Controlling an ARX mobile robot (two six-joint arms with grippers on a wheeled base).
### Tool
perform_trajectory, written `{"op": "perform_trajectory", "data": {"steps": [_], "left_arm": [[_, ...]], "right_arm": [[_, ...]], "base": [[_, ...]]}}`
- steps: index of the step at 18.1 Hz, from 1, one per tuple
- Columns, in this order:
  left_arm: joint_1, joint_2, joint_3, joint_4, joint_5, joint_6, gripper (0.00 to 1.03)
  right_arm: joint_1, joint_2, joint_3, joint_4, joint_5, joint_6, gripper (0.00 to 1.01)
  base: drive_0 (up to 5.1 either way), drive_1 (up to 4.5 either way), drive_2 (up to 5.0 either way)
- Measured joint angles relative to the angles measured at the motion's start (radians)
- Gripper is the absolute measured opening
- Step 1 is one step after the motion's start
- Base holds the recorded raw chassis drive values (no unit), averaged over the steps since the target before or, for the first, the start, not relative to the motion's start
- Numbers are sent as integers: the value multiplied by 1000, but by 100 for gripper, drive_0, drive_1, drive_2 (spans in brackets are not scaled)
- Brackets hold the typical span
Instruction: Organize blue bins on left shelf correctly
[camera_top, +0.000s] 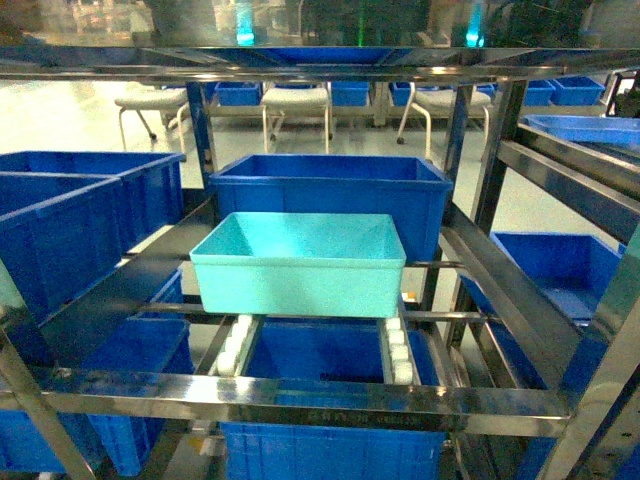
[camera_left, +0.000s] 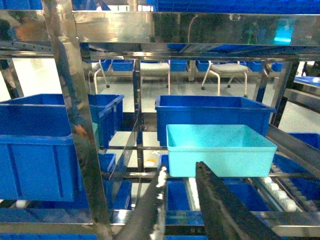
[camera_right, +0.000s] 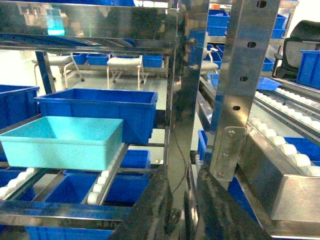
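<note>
Turquoise bin waiting on the left shelf rollers, nobody holding it.
Nearest, left gripper fingers slightly apart, empty, facing its front wall; right fingers slightly apart in front of an upright. Approach level, grip the rim; royal-blue bin sits just behind.

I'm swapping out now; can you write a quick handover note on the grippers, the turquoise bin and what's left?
Left gripper: jaws open, empty, short of the turquoise bin.
Right gripper: jaws apart, empty, low beside a steel upright.
The bin sits on the roller strips of the left shelf, in front of a dark blue bin.
Done: nothing gripped yet.
Left: grasp the turquoise bin and place it properly.
</note>
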Motion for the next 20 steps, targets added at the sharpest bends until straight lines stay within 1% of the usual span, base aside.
{"op": "perform_trajectory", "data": {"steps": [1,8,10,12,14,15,16,20], "left_arm": [[0,0,0,0,0,0,26],[0,0,0,0,0,0,51],[0,0,0,0,0,0,57],[0,0,0,0,0,0,66],[0,0,0,0,0,0,93],[0,0,0,0,0,1,100],[0,0,0,0,0,1,98],[0,0,0,0,0,1,98]], "right_arm": [[0,0,0,0,0,0,26],[0,0,0,0,0,0,51],[0,0,0,0,0,0,57],[0,0,0,0,0,0,66],[0,0,0,0,0,0,94],[0,0,0,0,0,1,100],[0,0,0,0,0,0,98],[0,0,0,0,0,0,98]], "base": [[0,0,0],[0,0,0],[0,0,0],[0,0,0],[0,0,0],[0,0,0],[0,0,0],[0,0,0]]}}
